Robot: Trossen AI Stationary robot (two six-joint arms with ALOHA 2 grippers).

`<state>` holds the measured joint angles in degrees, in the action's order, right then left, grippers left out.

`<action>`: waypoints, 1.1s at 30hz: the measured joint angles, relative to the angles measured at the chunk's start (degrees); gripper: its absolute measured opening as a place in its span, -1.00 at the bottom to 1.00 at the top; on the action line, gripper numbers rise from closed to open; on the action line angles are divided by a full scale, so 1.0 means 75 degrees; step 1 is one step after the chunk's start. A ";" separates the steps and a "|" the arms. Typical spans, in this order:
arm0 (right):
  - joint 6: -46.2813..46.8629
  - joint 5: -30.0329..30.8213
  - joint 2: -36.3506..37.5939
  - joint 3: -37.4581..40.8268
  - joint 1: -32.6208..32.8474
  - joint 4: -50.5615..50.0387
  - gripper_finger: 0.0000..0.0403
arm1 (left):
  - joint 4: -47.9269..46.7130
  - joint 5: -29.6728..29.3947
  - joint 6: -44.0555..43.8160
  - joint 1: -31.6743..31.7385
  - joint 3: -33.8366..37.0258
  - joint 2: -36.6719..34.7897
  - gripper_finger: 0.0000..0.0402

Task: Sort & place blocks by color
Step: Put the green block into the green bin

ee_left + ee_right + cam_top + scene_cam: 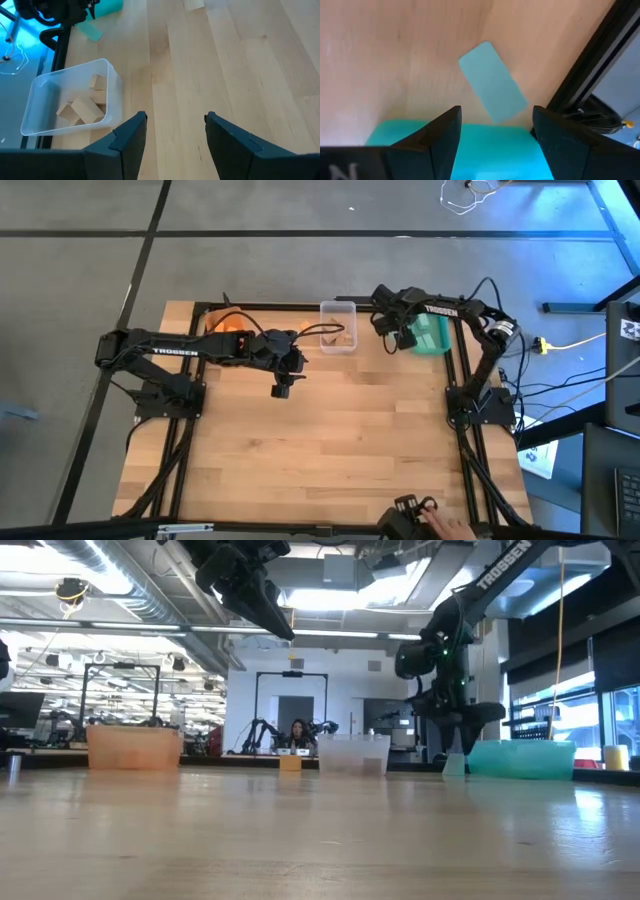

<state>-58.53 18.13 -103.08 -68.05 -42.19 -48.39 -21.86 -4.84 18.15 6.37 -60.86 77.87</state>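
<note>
The flat rectangular teal-green block (492,82) lies on the wooden table (330,440) at the far right, just left of the teal plastic bin (436,335). The right gripper (495,131) hovers directly over it, jaws wide and empty, the block's long axis lying diagonal to them. The left gripper (175,125), wide and empty, is farther off.

teal block (492,82) beside teal bin (436,335); light wood blocks (85,107) in clear bin (112,82); orange bin (133,748).
</note>
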 joint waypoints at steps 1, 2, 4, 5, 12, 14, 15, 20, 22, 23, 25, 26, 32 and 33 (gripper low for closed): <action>-0.0093 0.0038 -0.0026 0.0000 0.0025 0.0050 0.22 | 0.0001 0.0001 0.0028 0.0000 0.0000 0.0000 -0.05; -0.0244 0.0038 -0.0050 0.0000 0.0047 0.0122 0.22 | 0.0001 0.0000 0.0037 0.0000 0.0000 0.0000 -0.05; -0.0519 0.0032 -0.0069 0.0000 0.0109 0.0214 0.22 | 0.0002 0.0001 0.0053 0.0000 0.0000 0.0000 -0.05; -0.0694 0.0027 -0.0069 0.0000 0.0139 0.0271 0.22 | 0.0006 0.0000 0.0055 0.0000 0.0000 0.0000 -0.05; -0.1801 -0.0091 -0.0104 0.0000 0.0323 0.0293 0.22 | 0.0007 0.0001 0.0059 0.0000 0.0000 0.0000 -0.05; -0.2012 -0.0176 -0.0104 0.0000 0.0379 0.0306 0.22 | 0.0006 0.0001 0.0060 0.0000 0.0000 0.0000 -0.05; -0.2065 -0.0223 -0.0104 0.0000 0.0401 0.0300 0.22 | 0.0007 0.0000 0.0061 0.0000 0.0000 0.0000 -0.05; -0.2073 -0.0249 -0.0199 0.0000 0.0410 0.0257 0.22 | 0.0007 0.0003 0.0061 0.0000 0.0000 0.0000 -0.05; -0.2056 -0.0214 -0.0370 0.0000 0.0404 0.0140 0.22 | 0.0007 0.0003 0.0061 -0.0002 0.0000 0.0000 -0.05; -0.2056 -0.0171 -0.0468 0.0000 0.0401 0.0130 0.22 | 0.0007 0.0001 0.0061 -0.0001 0.0000 0.0000 -0.05; -0.2062 0.0031 -0.0673 0.0000 0.0404 0.0145 0.22 | 0.0007 0.0001 0.0061 0.0000 0.0000 0.0000 -0.05; -0.2065 0.0131 -0.0767 0.0000 0.0404 0.0183 0.22 | 0.0007 0.0000 0.0061 -0.0001 0.0000 0.0000 -0.05; -0.2068 0.0554 -0.1237 -0.0025 0.0410 0.0313 0.22 | 0.0007 0.0001 0.0061 0.0000 0.0000 0.0000 -0.05; -0.2074 0.0583 -0.1282 -0.0035 0.0416 0.0293 0.22 | 0.0007 0.0002 0.0061 0.0000 0.0000 0.0000 -0.05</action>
<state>-74.09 22.50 -112.69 -68.31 -39.07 -46.19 -21.80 -4.82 18.61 6.37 -60.86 77.87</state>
